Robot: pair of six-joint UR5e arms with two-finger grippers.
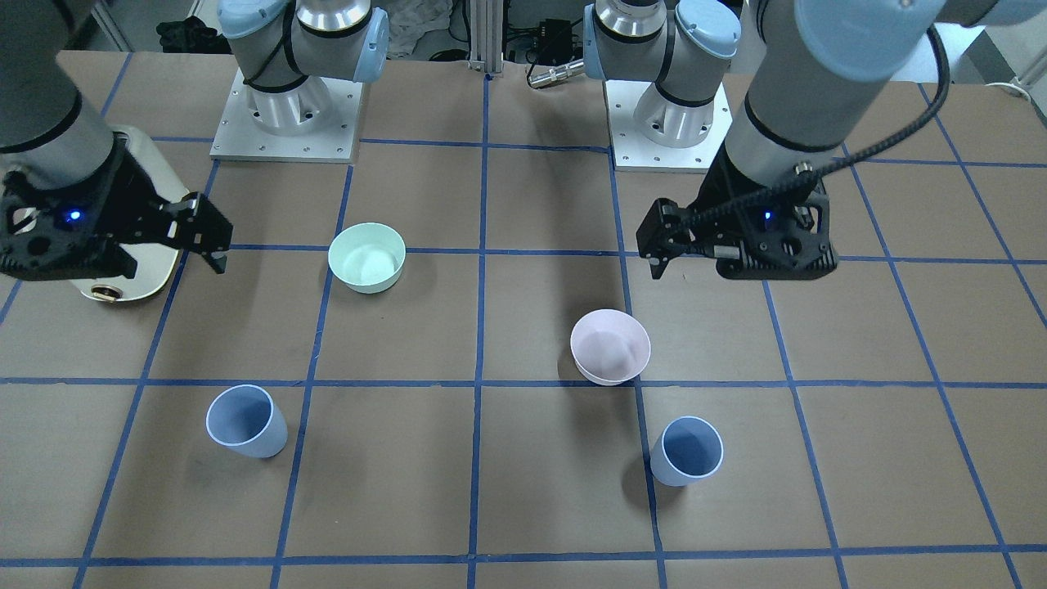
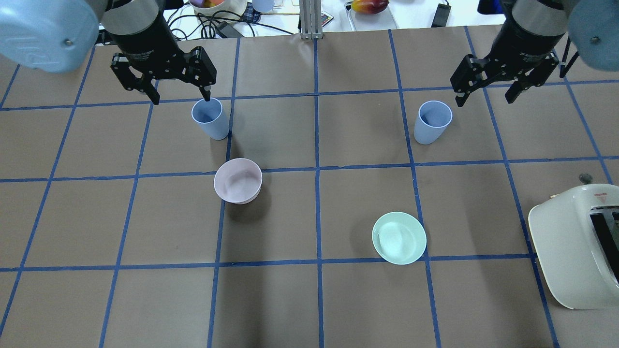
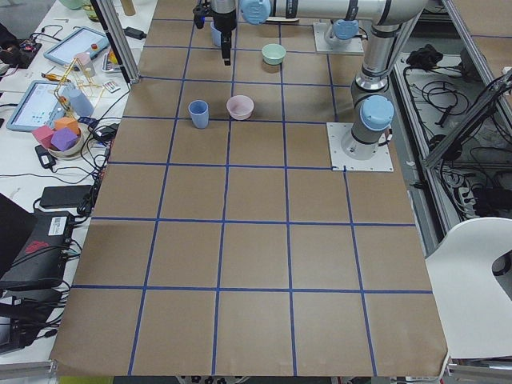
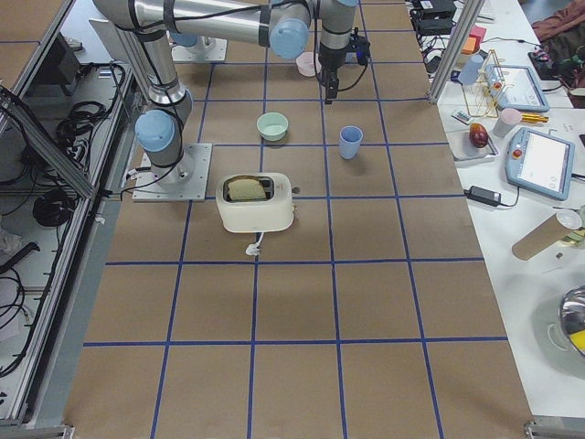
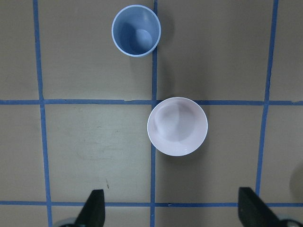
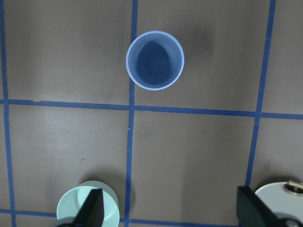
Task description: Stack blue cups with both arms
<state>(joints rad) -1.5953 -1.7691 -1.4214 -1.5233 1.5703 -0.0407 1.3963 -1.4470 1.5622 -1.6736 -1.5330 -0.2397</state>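
Two pale blue cups stand upright and apart on the brown table. One cup (image 2: 210, 118) is on my left side, just in front of my left gripper (image 2: 181, 99), which hovers above the table, open and empty. The left wrist view shows this cup (image 5: 136, 30) ahead of the spread fingers (image 5: 94, 210). The other cup (image 2: 433, 122) is on my right side, near my right gripper (image 2: 483, 101), also raised, open and empty. The right wrist view shows that cup (image 6: 155, 60). In the front view the cups (image 1: 687, 450) (image 1: 245, 421) stand near the bottom edge.
A pale pink bowl (image 2: 238, 180) sits close behind the left cup, toward my base. A mint-green bowl (image 2: 399, 238) sits mid-right. A white toaster (image 2: 580, 246) stands at the right edge. Blue tape lines grid the table (image 2: 309, 299).
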